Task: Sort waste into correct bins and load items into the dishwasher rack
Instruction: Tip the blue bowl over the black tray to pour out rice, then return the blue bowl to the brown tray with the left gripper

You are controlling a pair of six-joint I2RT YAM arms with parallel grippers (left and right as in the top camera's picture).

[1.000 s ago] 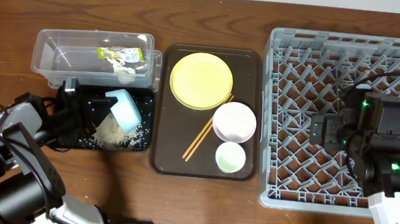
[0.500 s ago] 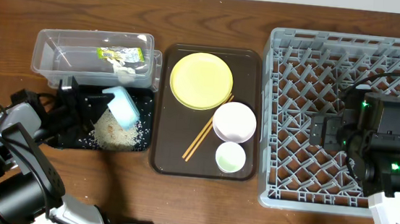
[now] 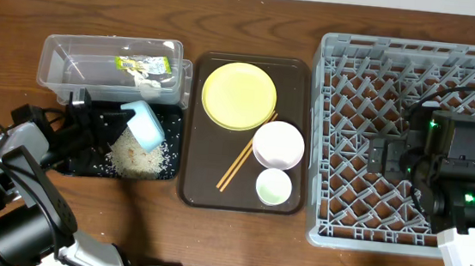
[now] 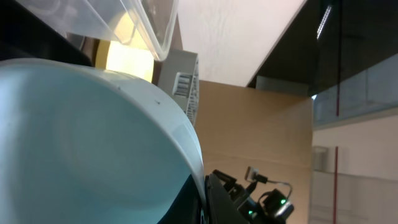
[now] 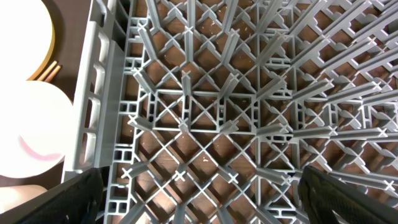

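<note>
Left gripper [image 3: 124, 123] clamped on light-blue bowl [image 3: 142, 122], tipped over black tray [image 3: 88, 166]; since a second ago the bowl has shifted and rolled a bit toward the clear tub [image 3: 63, 62], and the rice [image 3: 139, 155] heap just below the gripper has grown and spread; wrist view shows only the bowl's wall, so I can't tell whether any grains are left inside. My read: the dump is about done and the bowl is the next thing for the dishwasher rack [image 3: 319, 140], well off to the gripper's far side across the brown tray [image 3: 189, 189]. Right gripper [image 5: 208, 208] hasn't moved; jaws apart, empty, hovering over the rack floor. Yellow plate [image 3: 239, 96], white bowl [image 3: 278, 145], cup [image 3: 272, 186] and chopsticks [image 3: 246, 153] untouched on the brown tray; wrapper [image 3: 144, 63] sits in the tub.
</note>
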